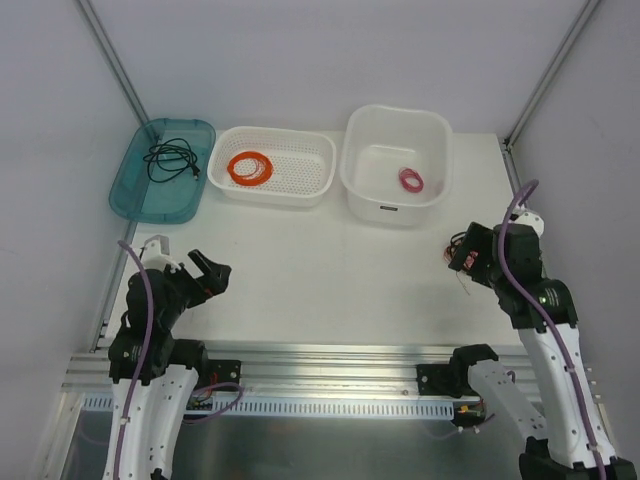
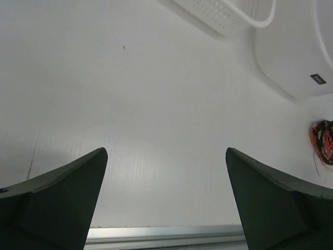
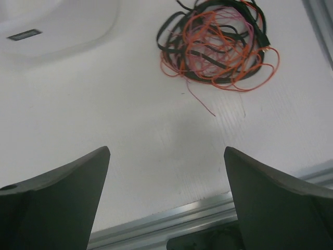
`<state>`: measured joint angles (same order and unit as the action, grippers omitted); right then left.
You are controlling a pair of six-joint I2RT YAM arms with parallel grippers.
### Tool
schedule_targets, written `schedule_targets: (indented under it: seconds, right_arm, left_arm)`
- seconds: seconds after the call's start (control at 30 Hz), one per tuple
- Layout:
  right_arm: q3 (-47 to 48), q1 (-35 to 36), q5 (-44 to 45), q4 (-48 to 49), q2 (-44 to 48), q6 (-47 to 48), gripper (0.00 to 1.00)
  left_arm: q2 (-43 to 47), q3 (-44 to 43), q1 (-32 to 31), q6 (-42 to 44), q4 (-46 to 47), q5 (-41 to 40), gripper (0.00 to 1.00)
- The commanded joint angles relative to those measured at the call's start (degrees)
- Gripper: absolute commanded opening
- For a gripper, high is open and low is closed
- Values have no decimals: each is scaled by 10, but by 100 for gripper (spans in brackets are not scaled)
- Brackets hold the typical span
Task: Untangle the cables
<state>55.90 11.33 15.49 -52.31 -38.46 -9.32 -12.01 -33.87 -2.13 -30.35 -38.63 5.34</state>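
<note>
The cables (image 3: 216, 44) are a loose tangle of black, orange-red and pinkish wires lying on the white table, at the top right of the right wrist view. My right gripper (image 3: 166, 151) hangs open above the table just short of them, with nothing between its fingers. From above, the right gripper (image 1: 468, 262) covers most of the cables (image 1: 455, 250). My left gripper (image 1: 205, 272) stands open and empty over the table's near left. In its wrist view the left gripper (image 2: 166, 151) sees the cables (image 2: 322, 141) far off at the right edge.
Three containers line the far edge. A teal tray (image 1: 125, 185) holds a black cable (image 1: 172, 160), a white perforated basket (image 1: 300, 195) holds an orange coil (image 1: 250, 167), and a white tub (image 1: 395, 208) holds a pink coil (image 1: 411, 179). An aluminium rail (image 1: 330, 365) runs along the near edge.
</note>
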Motion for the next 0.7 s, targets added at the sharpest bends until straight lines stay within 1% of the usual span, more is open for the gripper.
schedule_targets:
  seconds: [0.0, 0.07, 0.1, 0.17, 0.2, 0.3, 0.33, 0.43, 0.47, 0.63, 0.67]
  right_arm:
    - [2, -38, 103, 31, -77, -72, 97]
    - [-1, -69, 111, 56, -109, -89, 97]
    - [-3, -109, 105, 63, -128, -101, 97]
    - [-4, -152, 89, 86, -174, -138, 98]
    - [-9, -186, 79, 96, -187, -150, 99]
    - [-12, -240, 63, 133, -245, -199, 99]
    - [-8, -249, 58, 143, -285, -208, 99]
    - [3, -272, 46, 163, -343, -235, 99]
    - [7, -274, 45, 167, -380, -244, 99]
    - [7, -279, 32, 197, -470, -253, 99]
    - [4, -279, 18, 201, -483, -252, 97]
  left_arm:
    - [-50, 7, 4, 25, 32, 69, 99]
    - [-68, 14, 4, 41, 43, 84, 99]
    - [-69, 20, 4, 40, 57, 89, 99]
    - [-62, 34, 4, 38, 75, 97, 99]
    - [-58, 38, 4, 38, 95, 104, 99]
    - [-48, 46, 4, 39, 103, 109, 99]
    - [-44, 46, 4, 40, 103, 113, 99]
    - [-39, 48, 4, 41, 107, 114, 99]
    - [-40, 49, 4, 42, 109, 120, 99]
    - [-42, 49, 4, 43, 111, 125, 99]
    - [-40, 50, 5, 43, 111, 126, 99]
